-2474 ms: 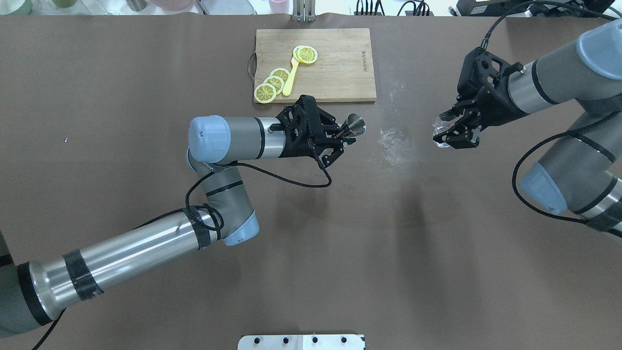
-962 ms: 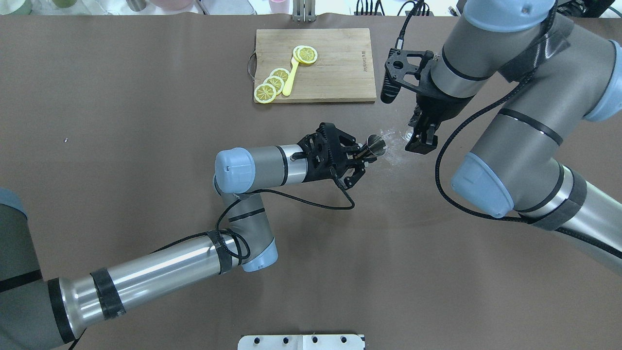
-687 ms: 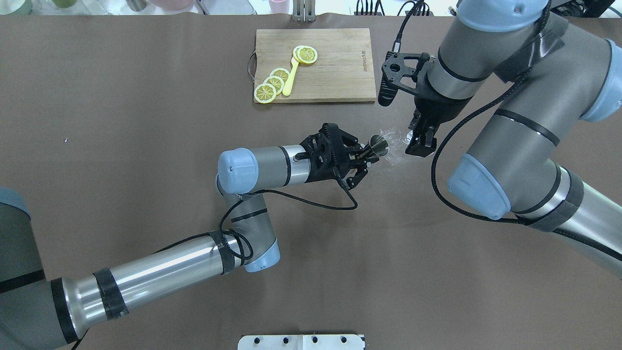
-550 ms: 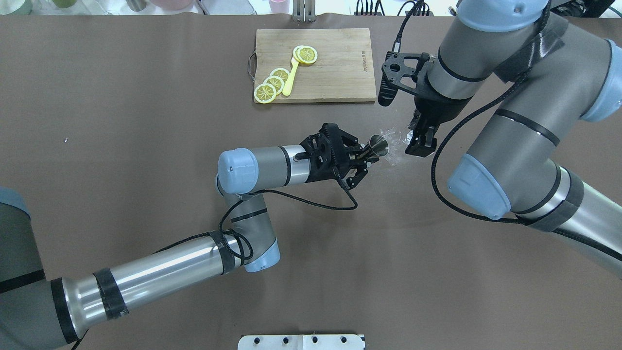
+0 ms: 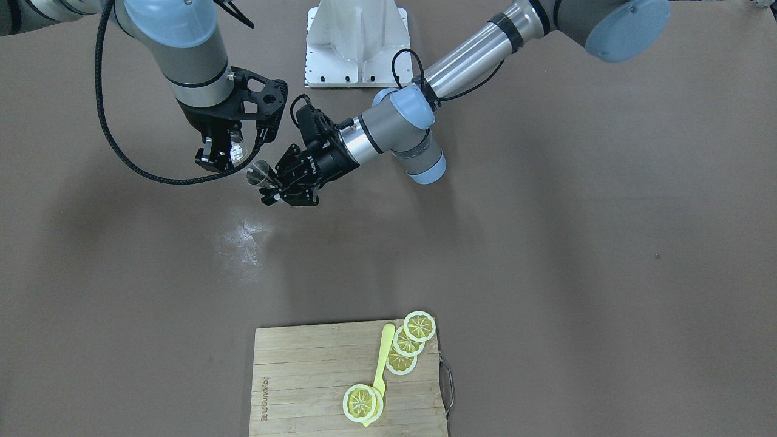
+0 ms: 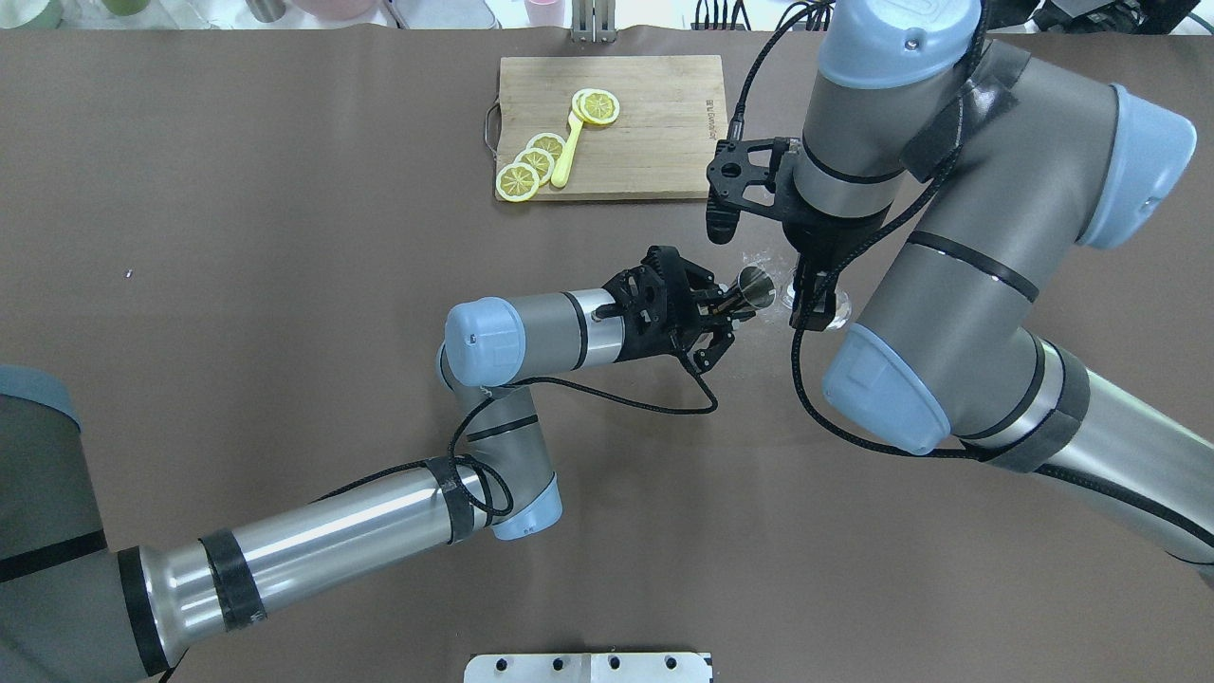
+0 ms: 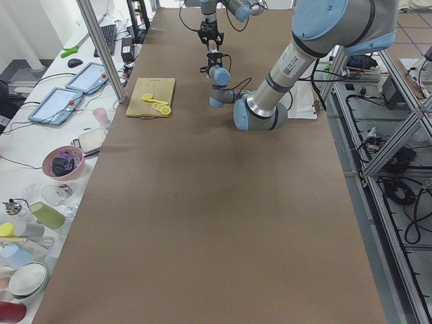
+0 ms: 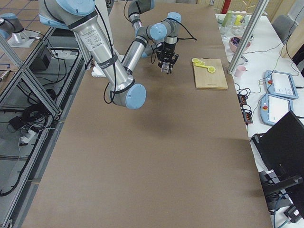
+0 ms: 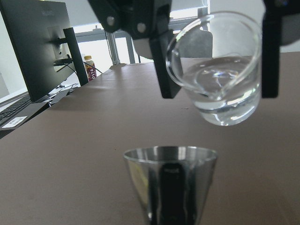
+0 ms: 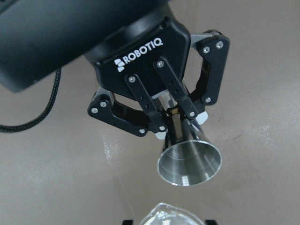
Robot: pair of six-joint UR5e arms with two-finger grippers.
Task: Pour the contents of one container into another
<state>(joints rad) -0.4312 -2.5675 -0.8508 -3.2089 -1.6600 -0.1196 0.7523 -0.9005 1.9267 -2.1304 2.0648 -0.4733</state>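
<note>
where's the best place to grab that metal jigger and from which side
At its narrow waist, from the side, fingers across the axis. The jigger flares into a cone each way, so a grip there should not slide off. The left gripper is shut on it just so.

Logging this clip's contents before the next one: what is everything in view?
table: one, brown, under everything.
cutting board: one, wooden, table's far side from robot.
lemon slices: at least four, yellow, on the board.
utensil: one, yellow, on the board.
smear: one, whitish, on table between board and arms.
jigger: one, grey metal, mid-table.
glass cup: one, clear, holding clear liquid, tilted just above jigger.
left tool: one, black, shut on jigger.
right tool: one, black, shut on glass cup.
</note>
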